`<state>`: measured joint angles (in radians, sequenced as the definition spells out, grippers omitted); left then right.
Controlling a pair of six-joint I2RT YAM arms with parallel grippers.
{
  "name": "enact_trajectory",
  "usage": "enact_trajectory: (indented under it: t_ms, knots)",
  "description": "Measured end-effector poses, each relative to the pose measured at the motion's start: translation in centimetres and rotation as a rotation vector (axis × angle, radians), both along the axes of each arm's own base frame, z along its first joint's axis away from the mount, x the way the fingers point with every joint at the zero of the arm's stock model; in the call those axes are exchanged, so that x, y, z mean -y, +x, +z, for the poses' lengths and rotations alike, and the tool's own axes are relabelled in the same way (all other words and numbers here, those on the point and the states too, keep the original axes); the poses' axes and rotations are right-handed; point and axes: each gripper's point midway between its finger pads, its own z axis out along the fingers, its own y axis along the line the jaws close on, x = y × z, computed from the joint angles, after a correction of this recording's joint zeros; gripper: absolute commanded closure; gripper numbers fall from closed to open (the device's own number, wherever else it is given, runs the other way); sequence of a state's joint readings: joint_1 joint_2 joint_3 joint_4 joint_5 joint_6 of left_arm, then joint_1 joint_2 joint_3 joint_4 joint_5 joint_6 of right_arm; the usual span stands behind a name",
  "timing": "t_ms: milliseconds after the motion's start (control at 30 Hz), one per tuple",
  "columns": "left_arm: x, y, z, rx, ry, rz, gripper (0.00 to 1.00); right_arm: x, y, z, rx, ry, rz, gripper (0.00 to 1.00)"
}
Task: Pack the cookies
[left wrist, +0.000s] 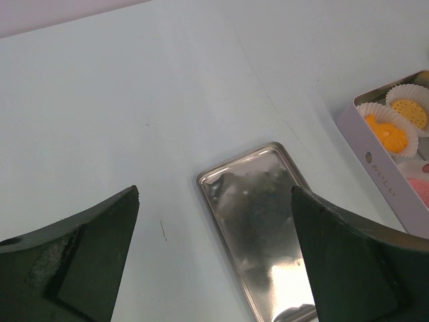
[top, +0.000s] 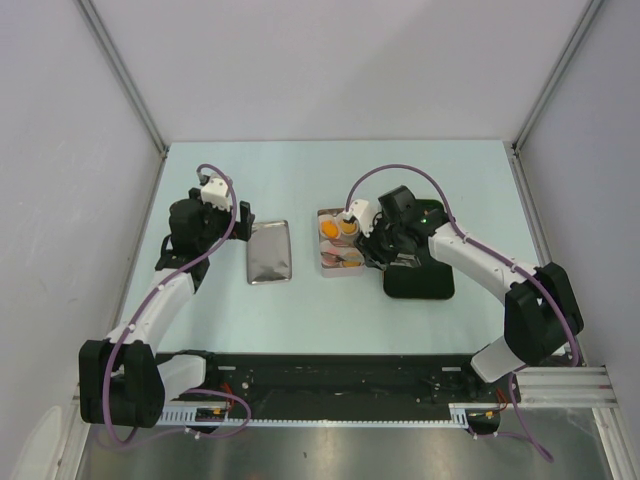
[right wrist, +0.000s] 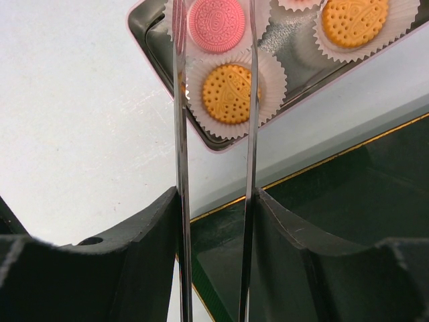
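Nearest me, the right gripper [right wrist: 216, 196] is closed on a pair of metal tweezers [right wrist: 181, 134]. Their two blades run forward, held apart, over the edge of a black mat [top: 420, 282] and on above the tin [left wrist: 375, 159]. The blades flank an orange cookie [right wrist: 228, 94] in its white paper cup [right wrist: 268, 86], and beyond it the pink cookie [right wrist: 216, 23]. The blade tips pass out of the picture, so I cannot tell whether they touch anything. The cookies I can see all sit inside the tin, in paper cups; a second orange cookie [right wrist: 354, 20] lies to the right. In the top view the right wrist hangs over the tin's right side and hides part of it. Left of the tin and apart from it, the shiny lid [top: 268, 252] lies flat on the pale table [top: 300, 180]. Farther left, the left gripper [left wrist: 216, 194] hovers with jaws spread wide, holding nothing, the lid in view between them.
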<state>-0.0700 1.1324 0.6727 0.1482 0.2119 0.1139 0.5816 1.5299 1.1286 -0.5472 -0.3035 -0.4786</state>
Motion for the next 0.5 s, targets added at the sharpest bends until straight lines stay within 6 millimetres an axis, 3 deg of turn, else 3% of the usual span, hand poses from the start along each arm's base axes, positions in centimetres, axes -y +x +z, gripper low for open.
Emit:
enact_trajectory:
  t_ms: [300, 500]
  knots:
    - [0.0, -0.1, -0.2, -0.004, 0.000, 0.000, 0.00, -0.1, 0.1, 0.3, 0.009, 0.008, -0.003, 0.50]
    - [0.0, 0.0, -0.3, -0.008, 0.001, 0.000, 0.00, -0.2, 0.4, 2.4, 0.066, 0.046, -0.010, 0.50]
